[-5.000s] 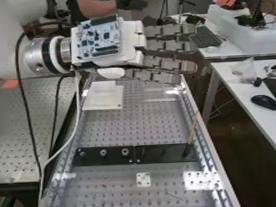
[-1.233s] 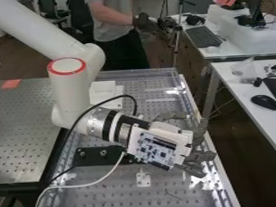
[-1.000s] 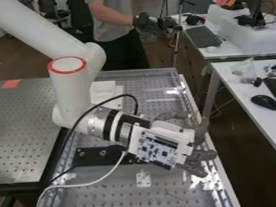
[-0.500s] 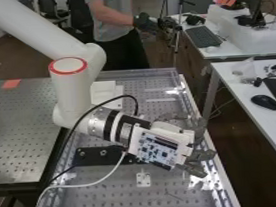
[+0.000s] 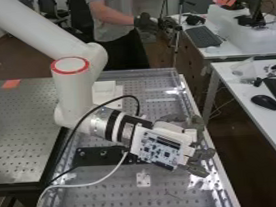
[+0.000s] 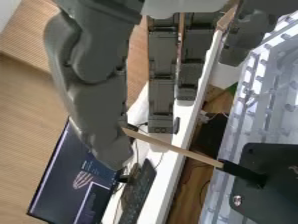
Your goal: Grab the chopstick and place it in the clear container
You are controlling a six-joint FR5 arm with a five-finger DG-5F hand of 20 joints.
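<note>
And the robot hand is making its big switch: from over the far side of the black plate it's now working at the plate's right end, as the high view has it. In the last half second, it's holding still. Fingers and thumb are standing apart, open, with the wooden chopstick slanting across near the thumb; whether they're touching, I can't tell. The chopstick's lower end is sitting in a black holder on that plate, so the grasp is looking close, but placing is still waiting. The holder is probably calling for a straight pull along the stick. A white cable is trailing past the plate's near edge, possibly snagging later; a white block is resting beyond the plate.
</note>
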